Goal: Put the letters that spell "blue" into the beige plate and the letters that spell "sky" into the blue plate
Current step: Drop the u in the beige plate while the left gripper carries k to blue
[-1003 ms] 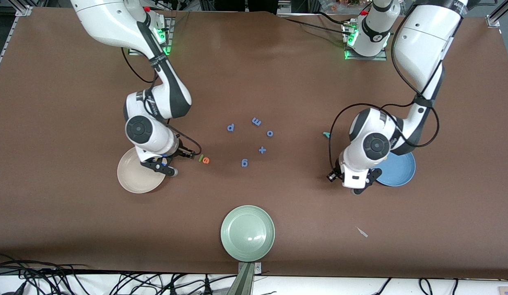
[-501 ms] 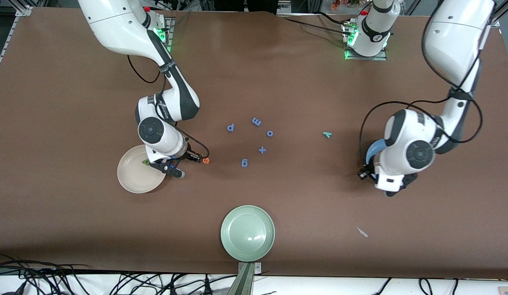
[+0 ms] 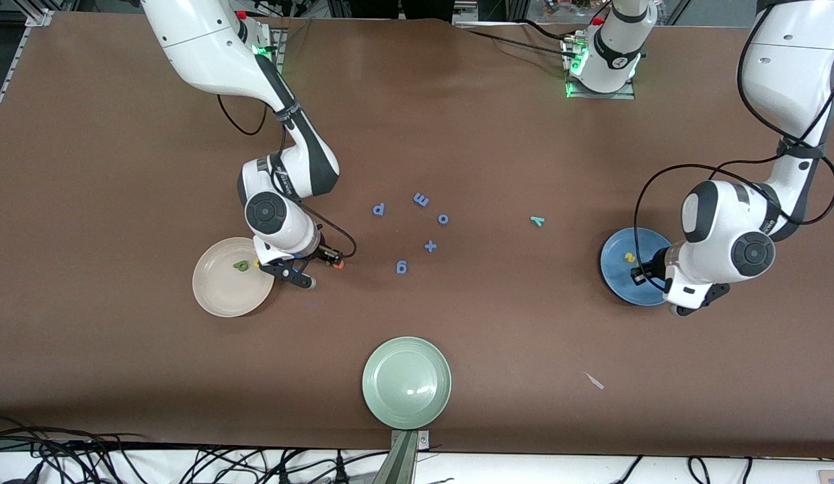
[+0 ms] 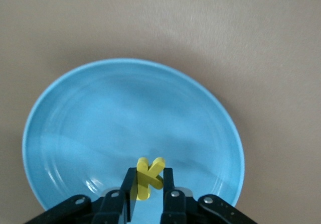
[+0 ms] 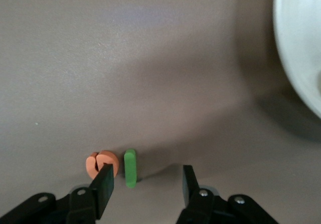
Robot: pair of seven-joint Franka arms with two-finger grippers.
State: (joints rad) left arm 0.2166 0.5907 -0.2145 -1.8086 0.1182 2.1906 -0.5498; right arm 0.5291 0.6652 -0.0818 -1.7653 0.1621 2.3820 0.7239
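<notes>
My left gripper (image 3: pixel 689 304) hangs over the blue plate (image 3: pixel 619 279), shut on the yellow k (image 4: pixel 149 179), which stands just above the plate's floor (image 4: pixel 125 118). A yellow s (image 3: pixel 630 257) lies in that plate. The teal y (image 3: pixel 537 220) lies on the table toward the middle. My right gripper (image 5: pixel 147 176) is open and low beside the beige plate (image 3: pixel 222 292). The green l (image 5: pixel 130 168) lies between its fingers and the orange e (image 5: pixel 102 163) just outside one fingertip. In the beige plate lie a green b (image 3: pixel 241 266) and a yellow letter (image 3: pixel 257 263).
Several all-blue letters and a plus sign (image 3: pixel 430 246) lie mid-table between the arms. A pale green plate (image 3: pixel 406 382) sits near the front edge. A small white scrap (image 3: pixel 594 380) lies nearer the camera than the blue plate.
The left arm swung toward its own end of the table, uncovering the blue plate. The right gripper shifted slightly and came lower by the green l and orange e.
</notes>
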